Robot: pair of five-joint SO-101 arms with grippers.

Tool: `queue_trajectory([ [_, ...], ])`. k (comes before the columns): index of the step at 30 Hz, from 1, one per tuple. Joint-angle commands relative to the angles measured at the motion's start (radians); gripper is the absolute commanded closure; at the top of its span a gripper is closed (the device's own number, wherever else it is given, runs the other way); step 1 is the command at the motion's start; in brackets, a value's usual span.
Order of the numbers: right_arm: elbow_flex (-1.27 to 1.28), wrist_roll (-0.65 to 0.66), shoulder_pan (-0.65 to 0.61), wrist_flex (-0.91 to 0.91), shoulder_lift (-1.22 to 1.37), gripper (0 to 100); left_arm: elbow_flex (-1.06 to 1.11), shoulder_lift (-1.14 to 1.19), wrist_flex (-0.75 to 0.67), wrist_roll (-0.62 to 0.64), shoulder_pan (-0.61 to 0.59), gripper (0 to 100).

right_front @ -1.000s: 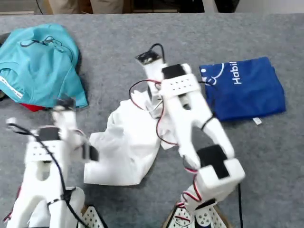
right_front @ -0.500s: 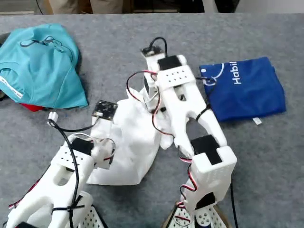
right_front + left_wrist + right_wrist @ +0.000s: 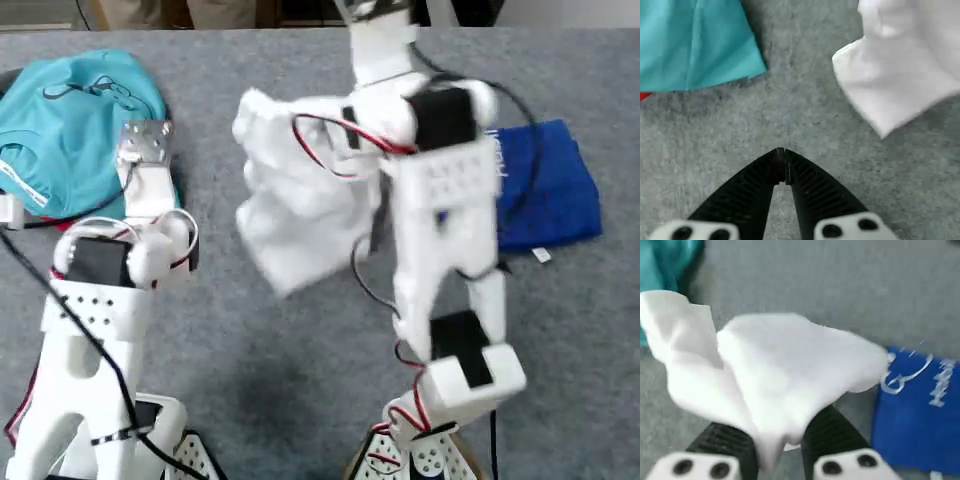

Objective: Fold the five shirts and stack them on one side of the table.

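My right gripper (image 3: 777,440) is shut on a crumpled white shirt (image 3: 780,365), which hangs lifted above the table's middle (image 3: 300,190). A folded blue shirt (image 3: 545,190) lies flat at the right, partly behind the right arm; it also appears beside the white cloth (image 3: 920,410). A teal shirt (image 3: 80,130) lies bunched at the far left, with a sliver of red cloth (image 3: 644,95) under its edge. My left gripper (image 3: 784,162) is shut with nothing in it, low over bare grey table between the teal shirt (image 3: 690,40) and the white shirt (image 3: 905,65).
The grey table (image 3: 260,380) has open room at the front middle and along the far edge. The left arm (image 3: 100,280) stands at the front left and the right arm (image 3: 450,230) rises across the centre right.
The right arm has lifted the white shirt off the table and carried it toward the far side. The left arm has moved toward the far side, to the teal shirt's edge.
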Motion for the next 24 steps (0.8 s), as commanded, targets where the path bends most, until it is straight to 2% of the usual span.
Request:
queue_trajectory([
  [1,-0.077,0.015,0.012,0.014,-0.105,99.5,-0.123,-0.012,0.048,0.008,0.071,98],
  [3,-0.077,0.015,0.008,0.014,-0.125,99.5,-0.144,-0.015,0.051,0.031,0.107,95],
  [5,-0.077,0.015,0.008,0.014,-0.13,99.5,-0.181,-0.019,0.069,0.101,0.112,87],
  [8,-0.076,0.015,0.008,0.014,-0.122,99.2,-0.25,-0.018,0.107,0.216,0.043,75],
  [10,-0.076,0.015,0.012,0.017,-0.12,96.5,-0.278,-0.012,0.117,0.244,-0.009,74],
  [12,-0.068,0.014,0.013,0.018,-0.13,87.1,-0.284,-0.012,0.112,0.23,-0.071,74],
  [16,-0.022,0.015,0.013,0.017,-0.191,57.2,-0.282,-0.012,0.112,0.164,-0.189,74],
  [18,0.008,0.012,0.013,0.015,-0.223,46.6,-0.282,-0.012,0.11,0.129,-0.244,74],
  [24,0.074,0.008,0.015,0.005,-0.278,45.1,-0.269,-0.01,0.117,0.064,-0.345,74],
])
